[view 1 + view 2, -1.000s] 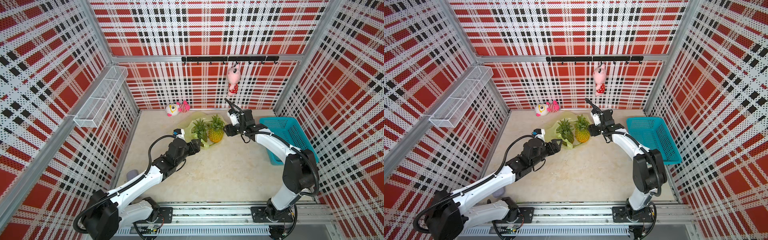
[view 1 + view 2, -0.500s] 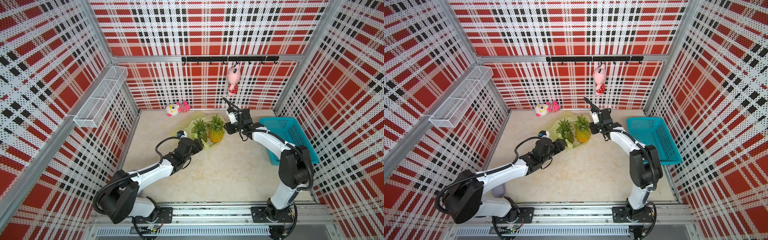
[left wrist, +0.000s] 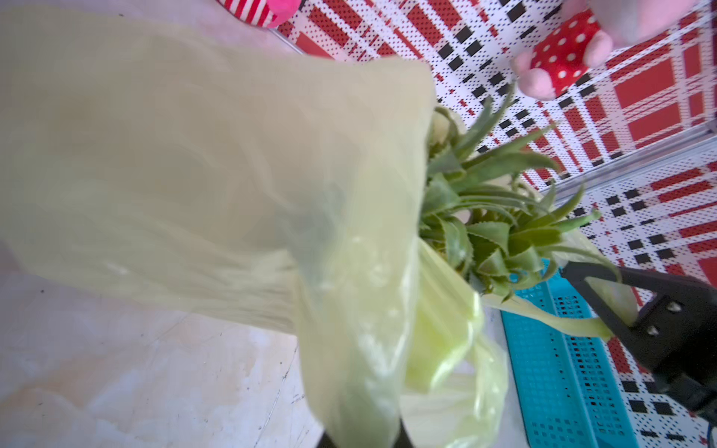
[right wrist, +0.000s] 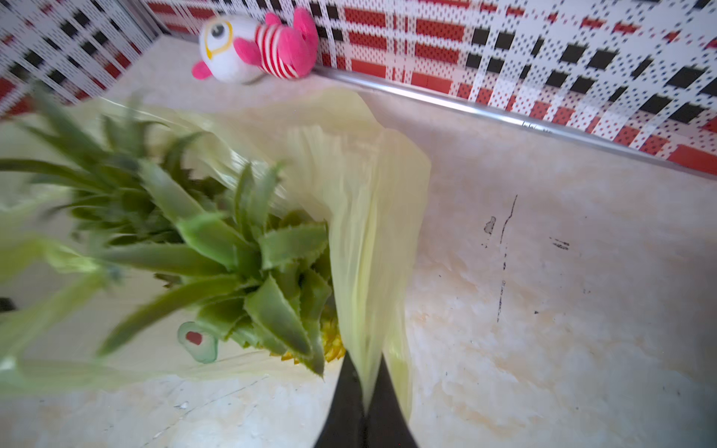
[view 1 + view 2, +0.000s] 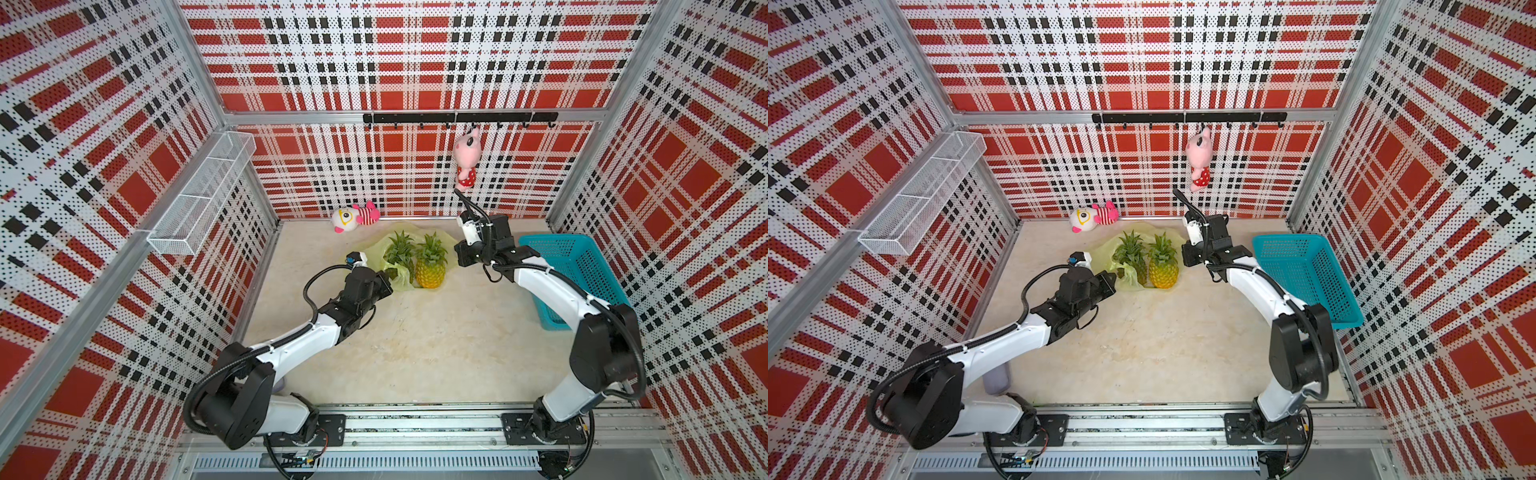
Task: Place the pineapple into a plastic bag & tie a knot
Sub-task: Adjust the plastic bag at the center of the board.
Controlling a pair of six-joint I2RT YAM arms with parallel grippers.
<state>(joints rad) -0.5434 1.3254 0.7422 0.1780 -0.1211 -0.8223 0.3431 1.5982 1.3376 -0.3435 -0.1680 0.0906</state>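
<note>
Pineapples [image 5: 430,266] side by side amid plastic bag [image 5: 376,253] (basket [image 5: 552,238] right, plush [image 5: 353,217] behind)

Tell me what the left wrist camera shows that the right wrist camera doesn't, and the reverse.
Only the left wrist view: the turquoise basket, the hanging pink plush in its spotted dress, and the right end effector pinching the plastic bag. Only the right wrist view: the yellow body of a pineapple, a small green-and-red tag by its leaves, and dark scuffs on the table. Both: the bag, green pineapple leaves, the plaid wall and the beige table.
</note>
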